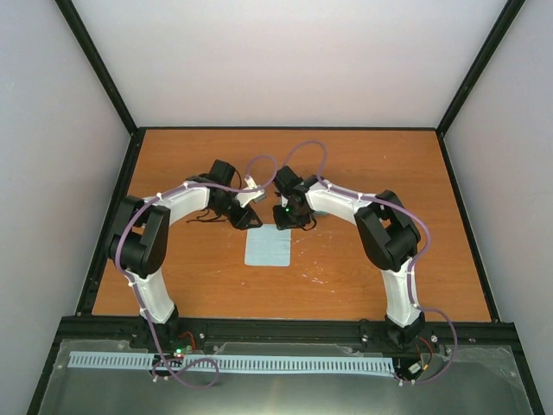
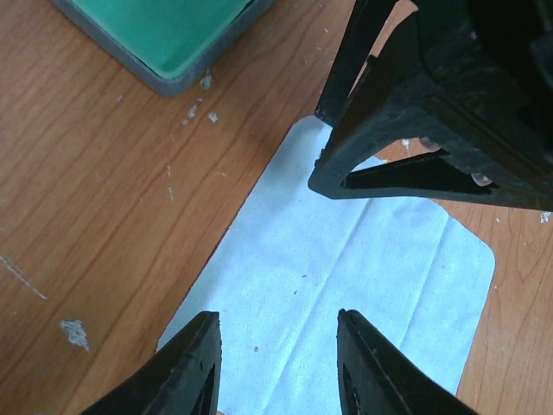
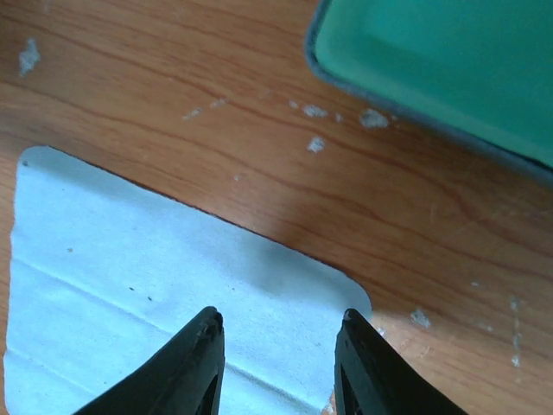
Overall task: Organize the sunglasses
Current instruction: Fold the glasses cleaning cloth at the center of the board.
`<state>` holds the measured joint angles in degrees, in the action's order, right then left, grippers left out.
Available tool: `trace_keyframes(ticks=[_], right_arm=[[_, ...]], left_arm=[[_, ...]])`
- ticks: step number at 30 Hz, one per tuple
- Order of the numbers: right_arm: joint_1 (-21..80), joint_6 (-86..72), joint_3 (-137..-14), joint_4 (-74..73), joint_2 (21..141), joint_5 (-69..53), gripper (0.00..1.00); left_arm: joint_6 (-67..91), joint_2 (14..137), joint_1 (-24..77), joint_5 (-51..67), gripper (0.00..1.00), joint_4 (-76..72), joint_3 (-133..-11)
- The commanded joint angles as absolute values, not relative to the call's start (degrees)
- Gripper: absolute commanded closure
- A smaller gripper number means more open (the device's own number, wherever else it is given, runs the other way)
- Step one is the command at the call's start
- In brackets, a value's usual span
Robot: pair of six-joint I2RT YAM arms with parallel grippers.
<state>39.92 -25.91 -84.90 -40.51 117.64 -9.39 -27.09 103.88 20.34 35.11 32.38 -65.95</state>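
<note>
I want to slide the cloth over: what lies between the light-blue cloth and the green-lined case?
Only bare wooden table with a few small white flecks separates the cloth from the case. The right wrist view shows this stretch plainly.

The cloth [image 1: 267, 248] lies flat on the bench [image 1: 371, 164], about in the middle from left to right. The case [image 2: 155, 26] lies on the bench behind the cloth, farther from the arm bases. It is near the cloth's far edge but does not touch it, and some bench shows between them. The left gripper [image 2: 276, 363] hangs over the cloth's far left part. The right gripper [image 3: 276, 363] hangs over its far right corner. The two grippers are close together, side by side.
</note>
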Motion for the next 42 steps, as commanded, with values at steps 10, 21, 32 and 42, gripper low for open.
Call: trace_keyframes(ticks=[10,21,32,42], right_arm=[[40.61,-25.62,-84.20,-42.61,118.84,-6.55,0.57],[40.61,-25.14,-83.51,-42.45,121.09,-7.85,0.72],[40.78,-25.49,-82.59,-42.58,120.86,-7.68,0.97],[40.69,-25.66,-83.23,-42.63,121.11,-7.20,0.97]], left_arm=[[-25.97,102.80,19.42,34.14,0.61,28.58,-64.18],[-26.33,104.68,18.53,31.99,0.61,28.11,-63.94],[-27.21,108.59,18.54,29.67,0.60,28.98,-65.15],[-27.47,110.30,18.54,26.65,0.68,28.38,-65.06]])
